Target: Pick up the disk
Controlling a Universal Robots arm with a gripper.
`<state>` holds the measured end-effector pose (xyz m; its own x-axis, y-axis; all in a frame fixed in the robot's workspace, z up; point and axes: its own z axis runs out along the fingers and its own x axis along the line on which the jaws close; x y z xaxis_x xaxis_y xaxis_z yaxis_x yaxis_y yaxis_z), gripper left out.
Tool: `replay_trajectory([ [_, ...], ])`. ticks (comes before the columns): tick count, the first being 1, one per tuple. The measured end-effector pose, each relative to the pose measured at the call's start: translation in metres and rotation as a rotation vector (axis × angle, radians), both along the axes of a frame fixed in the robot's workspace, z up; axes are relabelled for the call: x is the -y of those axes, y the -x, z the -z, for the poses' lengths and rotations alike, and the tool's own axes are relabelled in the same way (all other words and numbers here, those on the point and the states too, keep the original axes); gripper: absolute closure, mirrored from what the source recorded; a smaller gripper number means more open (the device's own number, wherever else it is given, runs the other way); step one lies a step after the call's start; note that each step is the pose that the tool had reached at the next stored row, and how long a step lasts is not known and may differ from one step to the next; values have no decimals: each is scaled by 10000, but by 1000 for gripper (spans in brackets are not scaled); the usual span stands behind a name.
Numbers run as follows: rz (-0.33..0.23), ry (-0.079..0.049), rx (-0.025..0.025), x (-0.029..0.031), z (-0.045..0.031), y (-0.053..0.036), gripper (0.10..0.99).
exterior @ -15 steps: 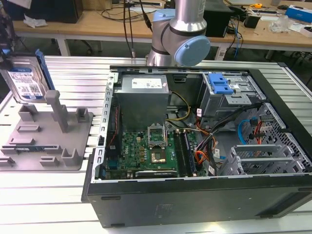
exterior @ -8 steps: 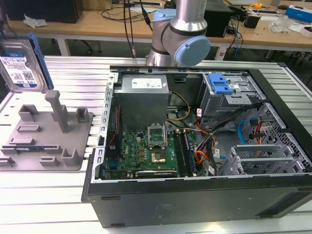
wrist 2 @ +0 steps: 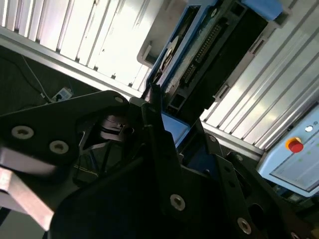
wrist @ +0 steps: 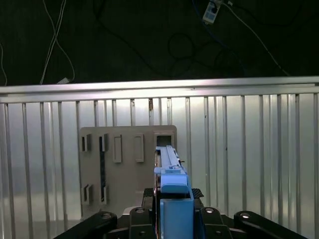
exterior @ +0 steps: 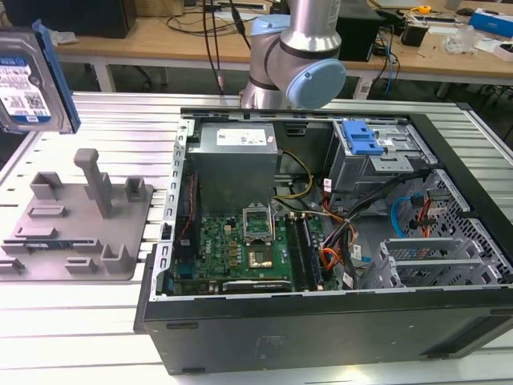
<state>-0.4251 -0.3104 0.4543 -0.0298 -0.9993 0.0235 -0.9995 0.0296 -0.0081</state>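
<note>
Gripper [wrist: 172, 221] was clamped on the disk [exterior: 30, 80], holding it edge-up in the air at the exterior view's left, well above the grey holder [exterior: 76, 228]. Open computer case [exterior: 321, 241] sat on the slatted table [exterior: 72, 321].

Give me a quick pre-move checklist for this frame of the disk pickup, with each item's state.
1. Disk off the table: ok, raised at the exterior view's left.
2. Claw shut on the disk: ok, in the first wrist view its blue rail sits between the fingers.
3. Disk clear of the grey holder: ok, well above its posts.
4. Disk clear of the computer case: ok.
5. Grip firmness: cannot tell.
</note>
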Motion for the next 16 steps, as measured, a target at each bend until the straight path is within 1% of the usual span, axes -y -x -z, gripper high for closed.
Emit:
replay_trajectory([
  [1,0,0,0,0,-45,0,718],
  [2,1,0,0,2,-110,0,718],
  [3,1,0,2,4,-187,0,718],
  [4,0,0,1,7,-290,0,718],
  [5,0,1,-1,9,-329,0,718],
  [6,-1,-1,0,14,-386,-1,718],
  [16,0,-1,-1,14,-406,0,718],
])
